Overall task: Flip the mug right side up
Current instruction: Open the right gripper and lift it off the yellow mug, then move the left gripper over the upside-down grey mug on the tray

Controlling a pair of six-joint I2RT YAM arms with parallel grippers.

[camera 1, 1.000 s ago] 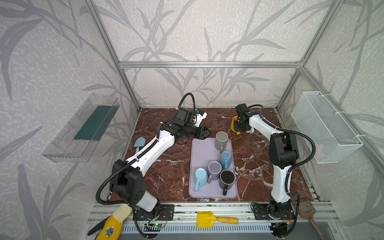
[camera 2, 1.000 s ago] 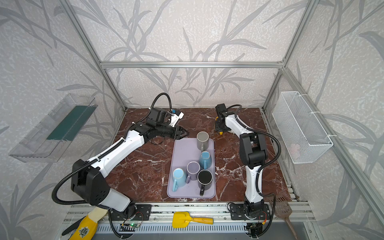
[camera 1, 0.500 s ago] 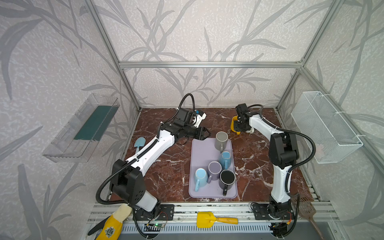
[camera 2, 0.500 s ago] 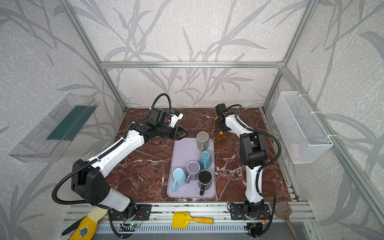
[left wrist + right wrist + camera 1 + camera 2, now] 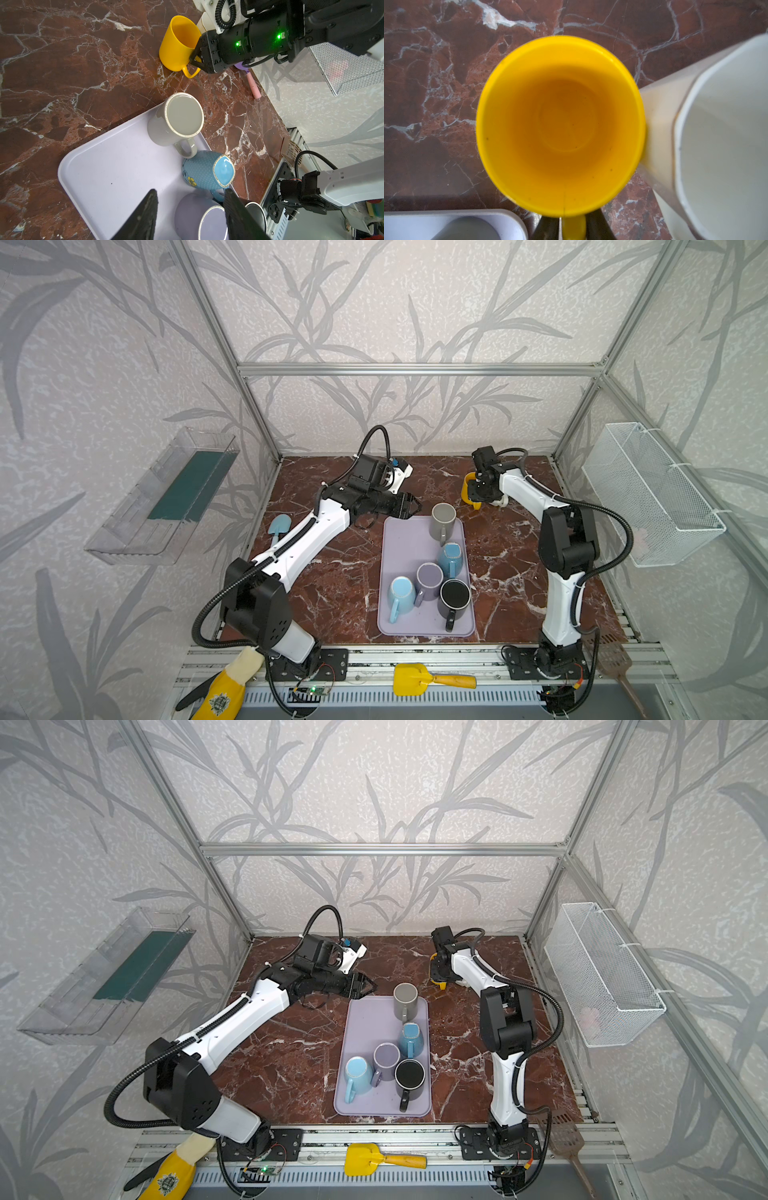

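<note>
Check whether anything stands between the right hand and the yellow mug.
Nothing visible does. The right hand is at the yellow mug, its fingers on either side of the handle. The mug stands upright on the table. A white cup stands close beside it, away from the handle.

Pale grey wallpapered walls [image 5: 415, 302] printed with darker bamboo leaves enclose the cell, braced by silver aluminium frame bars [image 5: 415, 369]. The floor is a red-brown marble-patterned slab [image 5: 507, 572] with white veins. A clear plastic wall bin with a dark green liner [image 5: 166, 497] hangs on one side, a white wire-mesh basket [image 5: 648, 497] opposite. Light is soft and even.
</note>
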